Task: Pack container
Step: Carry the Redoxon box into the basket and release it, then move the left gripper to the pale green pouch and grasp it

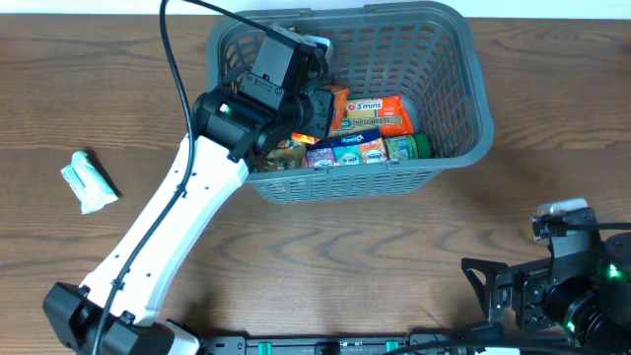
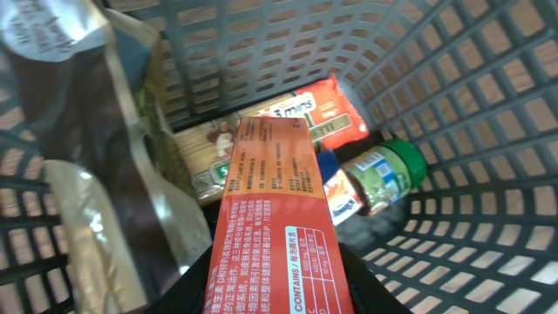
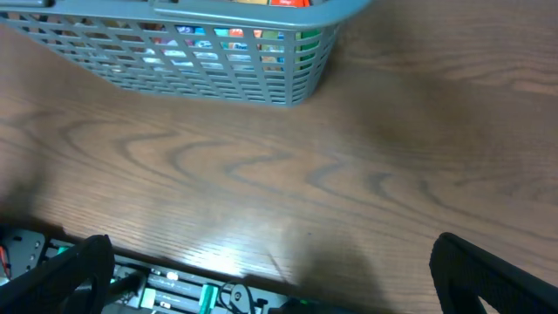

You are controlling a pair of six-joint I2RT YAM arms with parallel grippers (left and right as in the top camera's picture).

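Grey basket [image 1: 394, 166] sits on the wooden surface [image 1: 345, 256] in the upper middle of the overhead frame, and shows at the top of the right wrist view too. The left hand [image 1: 304, 130] is down inside the basket at its left end, clamped on a long orange box [image 2: 270, 218] that fills the centre of the left wrist view. Behind the box lies an orange pasta pack [image 1: 370, 113] on the basket floor. A jar with a green lid [image 2: 384, 174] is on its side to the right, near the basket's wall. A brown and clear bag [image 2: 105, 157] is at the left edge of the left wrist view. The right hand [image 1: 488, 286] is at the lower right, over bare surface, well apart from the basket, fingers [image 3: 78, 270] spread wide. A small white-green packet [image 1: 89, 182] lies on the surface at far left.
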